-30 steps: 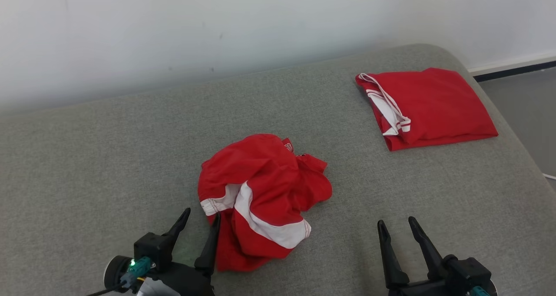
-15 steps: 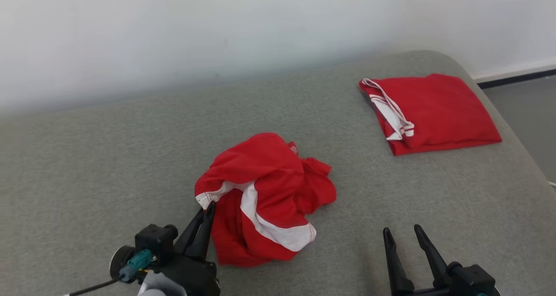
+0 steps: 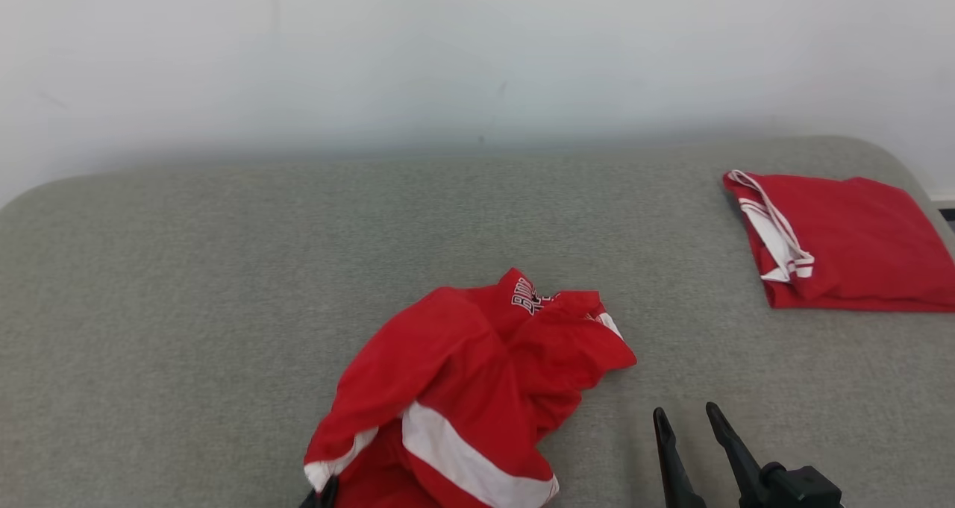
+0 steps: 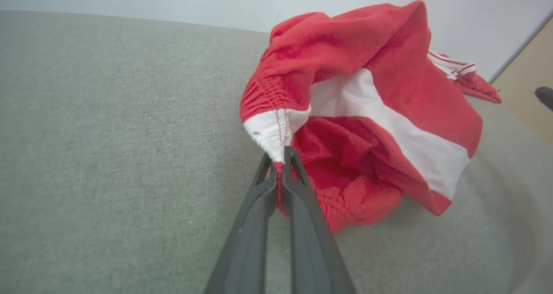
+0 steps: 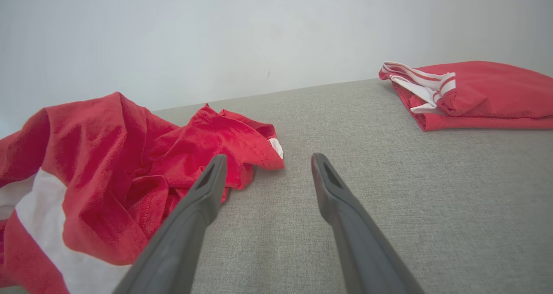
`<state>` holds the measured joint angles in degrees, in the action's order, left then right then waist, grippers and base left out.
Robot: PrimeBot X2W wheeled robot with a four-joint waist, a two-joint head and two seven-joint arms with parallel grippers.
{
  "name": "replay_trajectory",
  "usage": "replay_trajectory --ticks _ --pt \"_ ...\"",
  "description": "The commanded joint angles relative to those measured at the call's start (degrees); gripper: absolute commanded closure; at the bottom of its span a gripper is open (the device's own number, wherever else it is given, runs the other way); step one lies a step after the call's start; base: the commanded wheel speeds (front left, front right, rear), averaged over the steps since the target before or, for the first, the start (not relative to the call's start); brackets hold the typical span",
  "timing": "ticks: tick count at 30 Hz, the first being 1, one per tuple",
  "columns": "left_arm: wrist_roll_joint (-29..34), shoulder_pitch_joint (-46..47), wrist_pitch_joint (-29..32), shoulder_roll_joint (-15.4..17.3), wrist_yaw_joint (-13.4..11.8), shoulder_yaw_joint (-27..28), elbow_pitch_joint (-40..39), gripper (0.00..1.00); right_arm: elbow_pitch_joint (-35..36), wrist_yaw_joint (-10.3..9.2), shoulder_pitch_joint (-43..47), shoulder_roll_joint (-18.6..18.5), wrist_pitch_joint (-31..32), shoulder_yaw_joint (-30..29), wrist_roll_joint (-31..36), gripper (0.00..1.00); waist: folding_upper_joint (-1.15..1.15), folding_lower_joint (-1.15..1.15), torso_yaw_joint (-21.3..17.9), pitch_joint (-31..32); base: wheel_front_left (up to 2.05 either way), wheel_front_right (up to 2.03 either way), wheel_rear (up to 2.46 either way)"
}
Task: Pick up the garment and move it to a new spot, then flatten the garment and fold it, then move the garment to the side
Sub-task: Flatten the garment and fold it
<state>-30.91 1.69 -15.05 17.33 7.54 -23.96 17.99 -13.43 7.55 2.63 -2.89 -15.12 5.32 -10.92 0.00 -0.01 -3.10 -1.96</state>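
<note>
One garment point(image 4: 367, 61), hem pinched by left end effector point(image 4: 280, 155); right end effector point(image 5: 268, 158) spread.

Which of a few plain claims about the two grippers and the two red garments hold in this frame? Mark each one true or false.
1. A folded garment lies on the grey cushion, apart from the crumpled garment. True.
2. The left gripper is shut on the crumpled garment's white-trimmed edge. True.
3. The right gripper grips the folded garment. False: it is open and holds nothing, beside the crumpled garment.
4. The folded garment lies to the robot's left. False: it lies far to the right.
5. The crumpled garment is plain red. False: it carries a broad white band.
</note>
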Motion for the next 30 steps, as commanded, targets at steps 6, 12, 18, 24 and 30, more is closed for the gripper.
replay_trajectory --ticks 6,12,18,24,30 --pt "-1.4 -2.6 -0.2 -0.3 -0.1 0.1 3.2 1.0 -1.2 -0.11 0.6 0.0 0.0 0.9 -0.8 0.0 0.0 0.01 3.2 0.4 0.0 0.0 0.0" --pt "-2.1 -3.7 -0.2 -2.1 -0.1 3.5 1.4 0.0 -2.4 -0.11 1.2 0.0 0.0 6.1 0.2 0.0 0.0 0.01 3.8 1.0 0.0 0.0 0.0" --pt "-3.2 -5.3 -0.2 -2.3 -0.1 5.0 -0.5 0.0 -3.3 -0.11 3.3 -2.2 0.0 12.5 -0.5 0.0 0.0 0.01 4.5 0.7 0.0 0.0 0.0" --pt "-8.3 -2.4 -0.1 -1.9 -0.1 3.6 3.2 0.0 -6.5 -0.11 2.4 -3.5 0.0 17.1 -2.5 0.0 0.0 0.01 4.6 0.1 0.0 0.0 0.0" --pt "-14.3 0.8 -0.2 -1.0 -0.1 0.3 6.4 0.0 -9.9 -0.11 -0.1 -3.5 0.0 20.0 -3.9 0.0 0.0 0.01 4.2 -0.3 0.0 0.0 0.0"
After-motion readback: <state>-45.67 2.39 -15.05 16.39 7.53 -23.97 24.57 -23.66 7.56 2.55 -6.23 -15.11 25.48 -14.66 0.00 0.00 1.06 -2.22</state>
